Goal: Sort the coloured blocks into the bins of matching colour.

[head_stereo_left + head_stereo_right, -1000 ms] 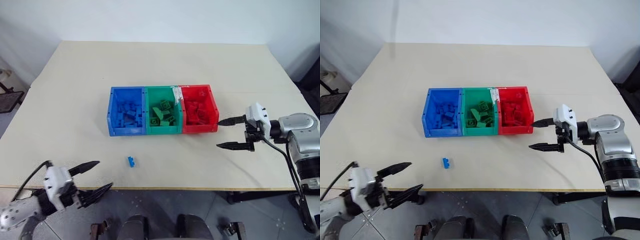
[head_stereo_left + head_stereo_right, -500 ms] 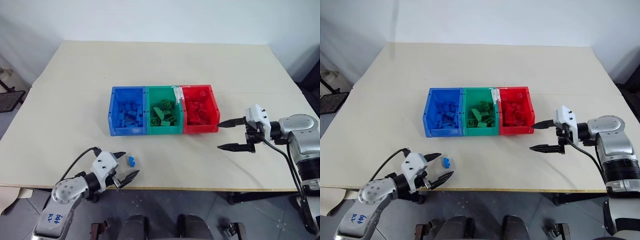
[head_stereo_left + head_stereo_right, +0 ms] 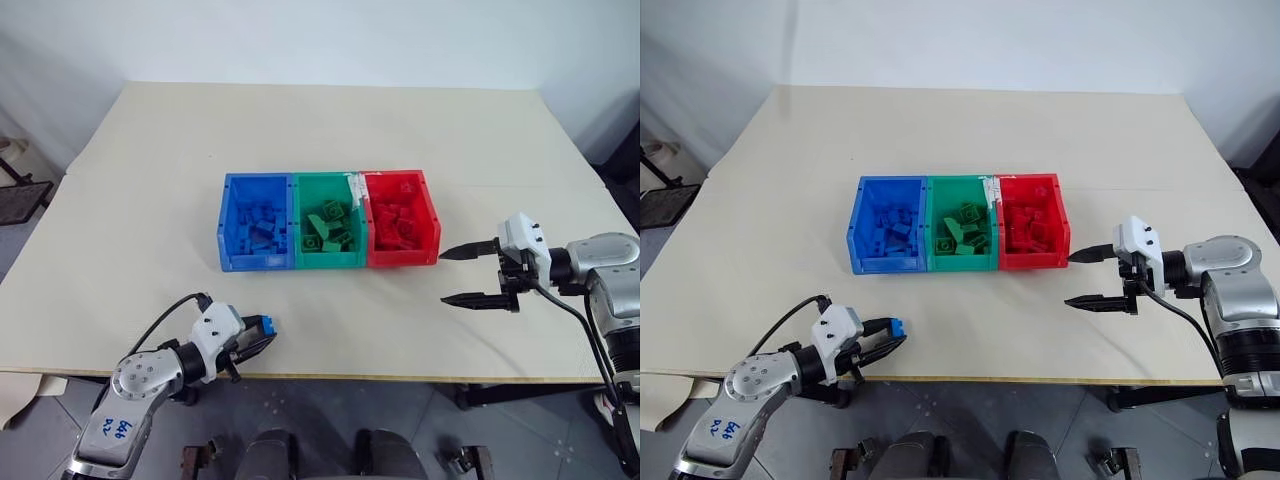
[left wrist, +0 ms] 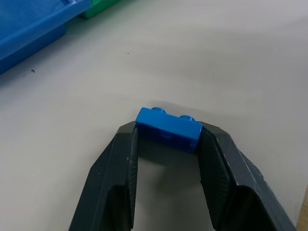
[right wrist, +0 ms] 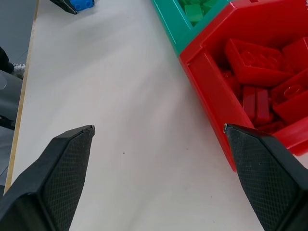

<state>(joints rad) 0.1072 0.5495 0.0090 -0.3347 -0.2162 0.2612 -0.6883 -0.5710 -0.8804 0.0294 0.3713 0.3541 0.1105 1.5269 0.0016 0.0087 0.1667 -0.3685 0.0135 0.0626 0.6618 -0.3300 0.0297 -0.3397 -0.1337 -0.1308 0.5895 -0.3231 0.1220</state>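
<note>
Blue two-stud brick (image 4: pixel 168 129), glossy

1. A pale beige table (image 3: pixel 330 120) with a smooth, plain top.
2. Three joined bins (image 3: pixel 328 220) sit on the table, blue, green, then red in a row, each holding bricks of its own colour.
3. A small blue block (image 3: pixel 267 324) is held between the left gripper's fingertips just over the tabletop in front of the blue bin, near the table's front edge.
</note>
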